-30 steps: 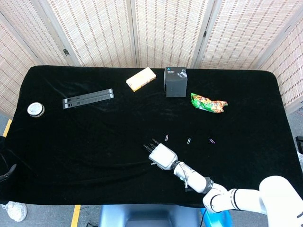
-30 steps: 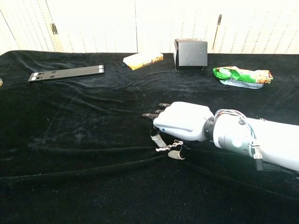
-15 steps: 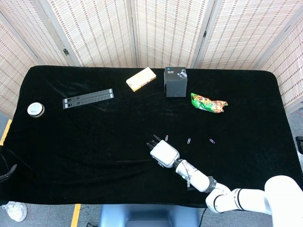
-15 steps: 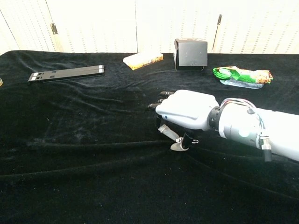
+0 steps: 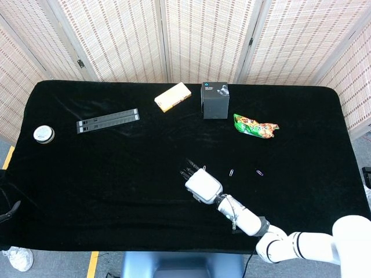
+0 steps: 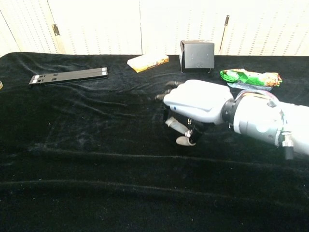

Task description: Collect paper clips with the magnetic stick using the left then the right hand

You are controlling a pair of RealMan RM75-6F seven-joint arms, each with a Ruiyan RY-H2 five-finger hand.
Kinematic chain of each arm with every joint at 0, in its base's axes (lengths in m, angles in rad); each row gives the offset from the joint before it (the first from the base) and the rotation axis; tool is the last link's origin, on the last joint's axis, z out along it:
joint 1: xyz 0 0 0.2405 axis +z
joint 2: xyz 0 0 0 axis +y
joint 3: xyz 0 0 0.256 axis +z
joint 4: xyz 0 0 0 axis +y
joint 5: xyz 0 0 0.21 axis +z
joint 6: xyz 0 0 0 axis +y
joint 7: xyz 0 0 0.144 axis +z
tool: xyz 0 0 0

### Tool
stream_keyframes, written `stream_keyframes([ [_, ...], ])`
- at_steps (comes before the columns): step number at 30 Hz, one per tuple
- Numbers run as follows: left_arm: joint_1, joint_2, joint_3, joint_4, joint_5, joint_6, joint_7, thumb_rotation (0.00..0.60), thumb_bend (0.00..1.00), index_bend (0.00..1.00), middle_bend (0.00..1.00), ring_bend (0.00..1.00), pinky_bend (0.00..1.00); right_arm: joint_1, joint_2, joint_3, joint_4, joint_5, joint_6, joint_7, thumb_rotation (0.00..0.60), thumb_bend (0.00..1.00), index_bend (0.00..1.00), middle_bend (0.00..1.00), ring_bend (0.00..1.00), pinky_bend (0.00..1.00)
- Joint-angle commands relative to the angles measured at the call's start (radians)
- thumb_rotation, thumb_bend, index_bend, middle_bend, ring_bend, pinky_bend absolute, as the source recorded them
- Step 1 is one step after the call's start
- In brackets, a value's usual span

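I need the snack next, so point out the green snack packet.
In the head view the green snack packet lies on the black table right of centre, just right of the black box and beyond the right hand.

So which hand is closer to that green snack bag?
The right hand. It is on the cloth, nearer the robot than the bag and to its left. The left hand is not in view.
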Motion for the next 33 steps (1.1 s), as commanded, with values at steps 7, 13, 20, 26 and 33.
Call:
stream_keyframes([
  [7, -0.005, -0.004, 0.001, -0.003, 0.003, -0.004, 0.015, 0.600, 0.30, 0.00, 0.07, 0.13, 0.15, -0.032, 0.066, 0.010, -0.068, -0.020, 0.068, 0.002, 0.600, 0.32, 0.81, 0.21, 0.19, 0.00],
  [13, -0.009, -0.008, 0.003, -0.005, 0.005, -0.009, 0.030, 0.600, 0.30, 0.00, 0.07, 0.13, 0.15, -0.051, 0.077, 0.018, -0.056, 0.000, 0.076, 0.076, 0.600, 0.32, 0.81, 0.21, 0.19, 0.00],
  [20, -0.018, -0.013, 0.004, -0.010, 0.000, -0.023, 0.054, 0.600, 0.30, 0.00, 0.07, 0.13, 0.15, -0.087, 0.117, 0.035, 0.004, 0.023, 0.084, 0.251, 0.600, 0.32, 0.81, 0.21, 0.19, 0.00],
  [26, -0.023, -0.017, 0.004, -0.012, -0.004, -0.031, 0.069, 0.600, 0.30, 0.00, 0.07, 0.14, 0.15, -0.115, 0.133, 0.032, 0.074, 0.036, 0.090, 0.314, 0.600, 0.33, 0.81, 0.21, 0.19, 0.00],
  [33, -0.034, -0.021, 0.004, -0.014, -0.009, -0.046, 0.088, 0.600, 0.30, 0.00, 0.07, 0.14, 0.15, -0.144, 0.134, 0.033, 0.152, 0.056, 0.086, 0.392, 0.600, 0.33, 0.81, 0.21, 0.19, 0.00],
])
